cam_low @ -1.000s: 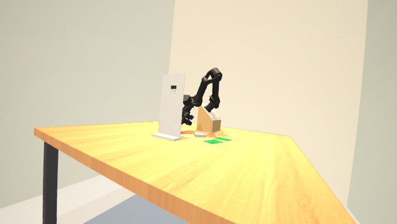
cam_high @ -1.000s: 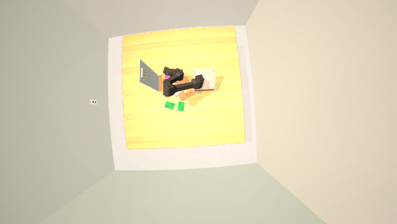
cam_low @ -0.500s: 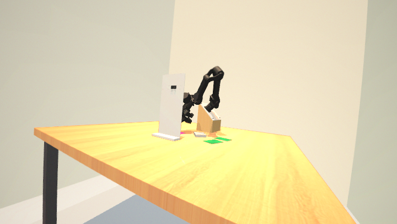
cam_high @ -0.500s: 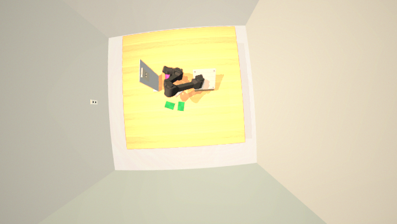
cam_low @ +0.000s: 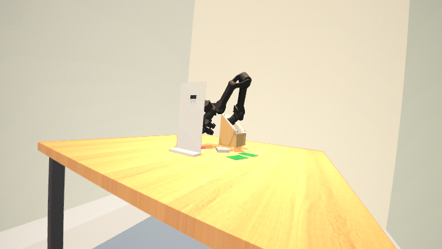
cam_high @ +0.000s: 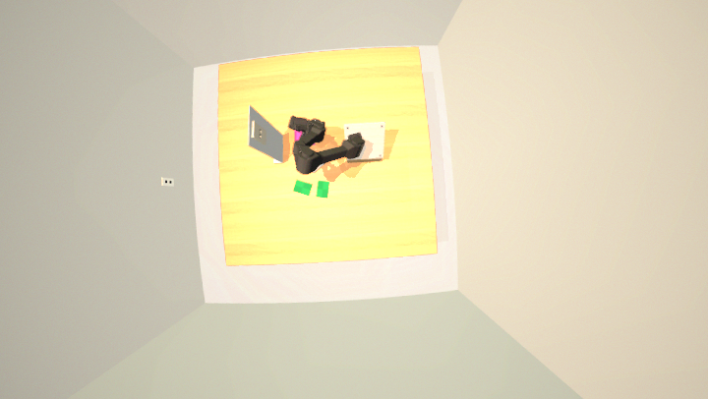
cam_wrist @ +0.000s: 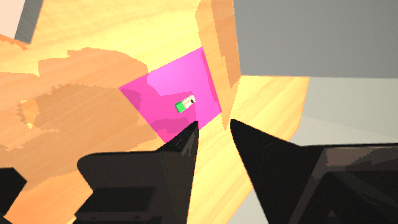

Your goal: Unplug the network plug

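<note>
The plug (cam_wrist: 185, 103), small and white with a green end, lies inside the magenta marked square (cam_wrist: 172, 70) (cam_high: 298, 135) (cam_low: 202, 148) in the wrist view, clear of the square's edges. My gripper (cam_wrist: 214, 124) is partly open, with nothing between its fingertips. It hangs above the table near the square and apart from the plug. The upright panel (cam_high: 269, 145) (cam_low: 189, 129) stands beside the square, with its socket (cam_high: 260, 133) in the upper part. The plug is hidden in the top and exterior views.
Two green patches (cam_high: 302, 188) (cam_high: 323, 189) (cam_low: 237, 157) (cam_low: 248, 154) lie on the table to one side of the arm. A small flat white block (cam_low: 222, 149) lies near them. The arm's base sits on a sloped box (cam_high: 374, 130) (cam_low: 229, 135). The panel is close to the gripper.
</note>
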Robot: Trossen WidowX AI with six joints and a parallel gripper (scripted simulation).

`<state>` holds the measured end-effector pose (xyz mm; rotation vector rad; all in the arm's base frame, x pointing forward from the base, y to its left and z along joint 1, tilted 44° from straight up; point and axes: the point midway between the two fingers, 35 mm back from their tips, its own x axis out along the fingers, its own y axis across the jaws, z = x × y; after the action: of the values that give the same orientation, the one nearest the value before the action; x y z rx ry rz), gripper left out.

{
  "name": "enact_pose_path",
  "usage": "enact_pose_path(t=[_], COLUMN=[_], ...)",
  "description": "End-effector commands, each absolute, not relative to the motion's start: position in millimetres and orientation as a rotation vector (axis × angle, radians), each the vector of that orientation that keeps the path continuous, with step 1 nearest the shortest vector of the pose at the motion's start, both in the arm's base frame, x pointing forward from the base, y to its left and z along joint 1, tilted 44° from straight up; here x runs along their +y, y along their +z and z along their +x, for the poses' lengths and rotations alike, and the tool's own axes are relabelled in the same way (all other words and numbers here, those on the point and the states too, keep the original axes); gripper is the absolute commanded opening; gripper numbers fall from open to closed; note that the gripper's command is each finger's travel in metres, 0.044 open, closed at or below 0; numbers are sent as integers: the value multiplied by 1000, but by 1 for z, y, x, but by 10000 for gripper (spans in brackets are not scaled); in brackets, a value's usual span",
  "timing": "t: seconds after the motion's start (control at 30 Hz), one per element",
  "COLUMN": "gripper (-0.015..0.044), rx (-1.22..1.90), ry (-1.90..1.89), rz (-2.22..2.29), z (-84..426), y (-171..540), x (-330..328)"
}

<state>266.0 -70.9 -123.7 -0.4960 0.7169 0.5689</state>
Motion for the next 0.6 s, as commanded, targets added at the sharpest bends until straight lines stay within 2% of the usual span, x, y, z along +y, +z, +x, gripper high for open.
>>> enact_pose_path(t=[0.0, 0.57], gripper=[156, 156], rx=[710, 710], ry=[572, 571], rz=[-502, -502], z=[267, 263], y=[-119, -107], x=[-74, -85])
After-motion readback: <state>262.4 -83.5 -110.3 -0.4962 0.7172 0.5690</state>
